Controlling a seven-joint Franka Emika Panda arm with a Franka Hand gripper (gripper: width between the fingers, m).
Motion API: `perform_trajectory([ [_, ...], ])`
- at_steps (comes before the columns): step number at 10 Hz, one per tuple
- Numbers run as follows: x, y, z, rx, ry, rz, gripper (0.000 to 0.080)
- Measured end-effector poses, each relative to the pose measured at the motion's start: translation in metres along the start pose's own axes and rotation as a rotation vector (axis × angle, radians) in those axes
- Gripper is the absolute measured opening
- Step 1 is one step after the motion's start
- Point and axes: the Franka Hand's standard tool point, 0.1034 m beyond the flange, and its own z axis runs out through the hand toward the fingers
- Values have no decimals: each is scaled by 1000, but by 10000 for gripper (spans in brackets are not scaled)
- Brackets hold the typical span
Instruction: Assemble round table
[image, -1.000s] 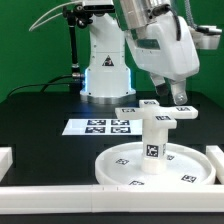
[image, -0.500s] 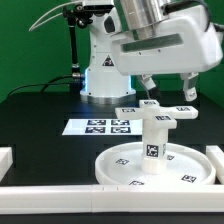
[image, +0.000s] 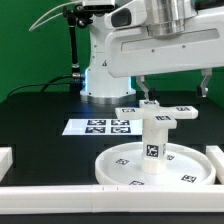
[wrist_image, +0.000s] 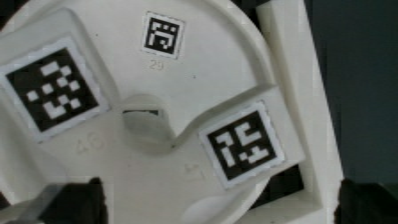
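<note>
The round disc (image: 185, 178) lies near the front rail in the exterior view. The short post (image: 153, 148) stands upright on its middle. The four-armed cross piece (image: 157, 112) sits on top of the post. My gripper (image: 174, 87) hangs just above and behind the cross piece, open and empty, with one finger (image: 143, 88) over its back arm and the other out past its right-hand arm in the exterior view. In the wrist view white tagged surfaces (wrist_image: 125, 100) fill the frame; I cannot tell cross piece from disc there. My gripper (wrist_image: 217, 198) shows only as dark fingertips (wrist_image: 71, 200) at the frame's edge.
The marker board (image: 100, 126) lies flat behind the disc, in front of the robot base (image: 103, 75). White border rails run along the front (image: 60, 196) and at the exterior view's left (image: 5, 157) and right (image: 215, 152).
The hand has turned broadside to the camera. Its fingers now stand wide apart, one of them over the cross piece. The table parts have not moved.
</note>
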Motion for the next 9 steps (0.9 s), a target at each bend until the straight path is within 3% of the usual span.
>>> perform_trajectory([
  [2,1,2,0,-1,0,-156,649],
  [3,1,5,0,-21,1,-295,649],
  [4,5,8,-1,-57,8,-488,649],
  [6,6,13,-2,-92,-1,-709,649],
  [7,8,16,-3,-105,-2,-810,649],
  [9,10,20,-3,-106,-7,-912,649],
])
